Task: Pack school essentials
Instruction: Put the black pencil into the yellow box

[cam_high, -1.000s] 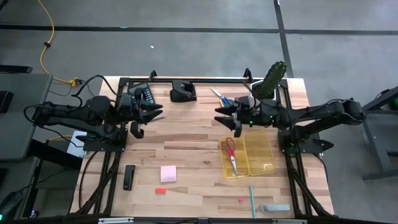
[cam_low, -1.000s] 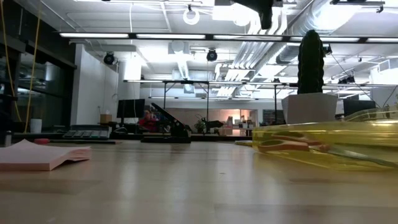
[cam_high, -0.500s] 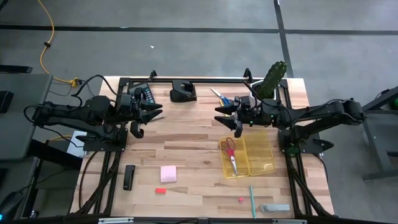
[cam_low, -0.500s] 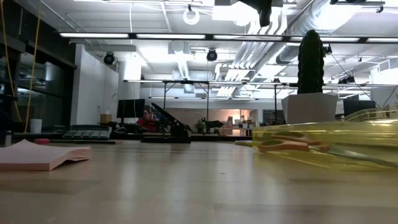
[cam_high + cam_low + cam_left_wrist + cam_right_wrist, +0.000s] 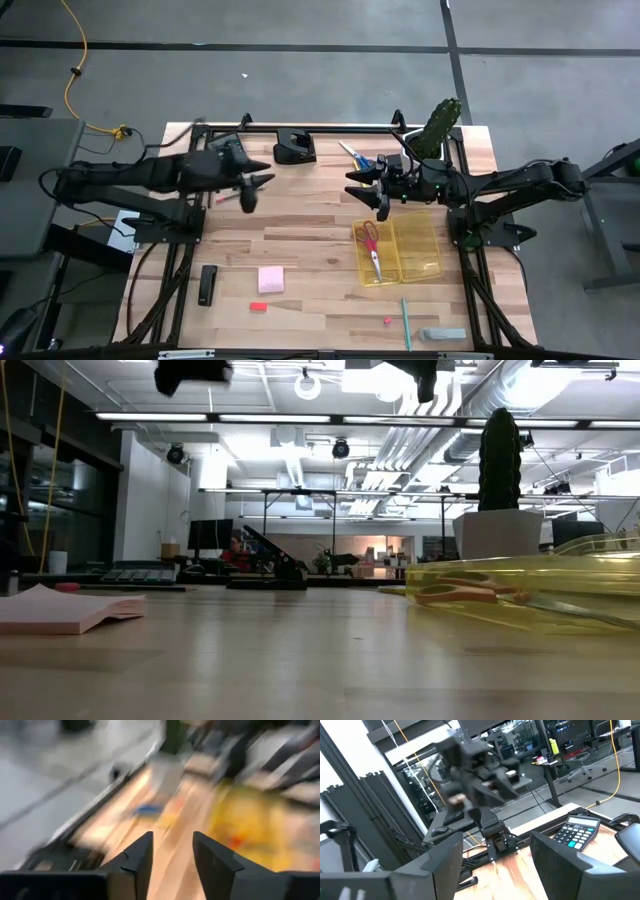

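My left gripper [image 5: 256,190] is open and empty above the table's far left part; it also shows in the left wrist view [image 5: 172,852]. My right gripper [image 5: 368,195] is open and empty above the table, just beyond the clear yellow tray [image 5: 419,249]; it also shows in the right wrist view [image 5: 495,865]. Red-handled scissors [image 5: 371,249] lie in the tray's left compartment. Blue-handled scissors [image 5: 355,155] lie at the far edge. A pink sticky pad [image 5: 270,279], red bits [image 5: 258,307] and a teal pen [image 5: 405,325] lie on the near part.
A cactus in a white pot [image 5: 438,125] stands at the far right. A calculator [image 5: 236,150] and a black desk item [image 5: 294,148] sit at the far edge. A black bar [image 5: 207,285] lies near left and a grey piece [image 5: 442,334] near right.
My left gripper has swung quickly toward the table's right edge, out over the table, and now shows at the top of the low view. My right arm has kept still.
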